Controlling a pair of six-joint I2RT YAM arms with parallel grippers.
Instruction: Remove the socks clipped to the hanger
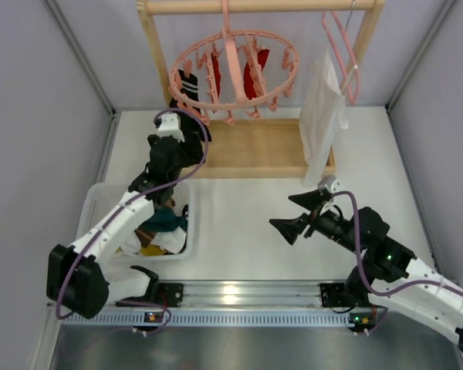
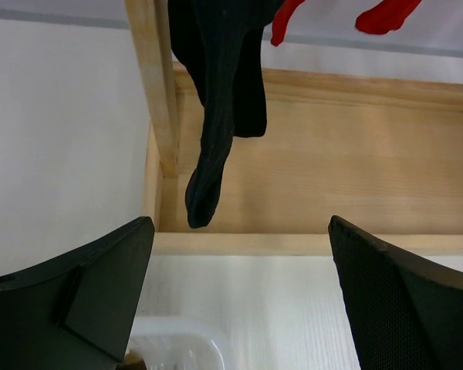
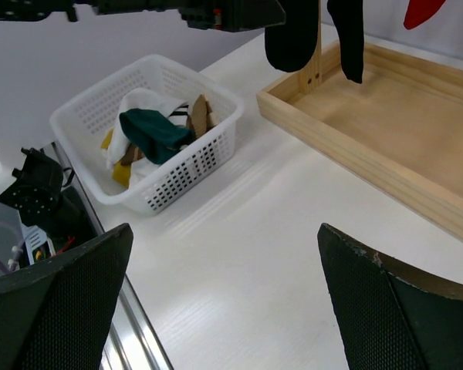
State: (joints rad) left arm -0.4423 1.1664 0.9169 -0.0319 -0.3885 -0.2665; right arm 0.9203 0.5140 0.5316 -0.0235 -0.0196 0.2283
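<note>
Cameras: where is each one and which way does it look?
Top: above, behind the arms, looking down on table, round hanger, left arm, right arm.
Left wrist: on the left arm, facing black sock and wooden tray; open fingers show.
Right wrist: on the right arm, facing the basket; open fingers show.
Shared: both wrists see the black sock.

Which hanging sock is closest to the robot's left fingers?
The long black sock, dangling just ahead of the open left fingers; the red socks hang farther right on the pink hanger.

Black sock hangs — fingers (spread) below.
</note>
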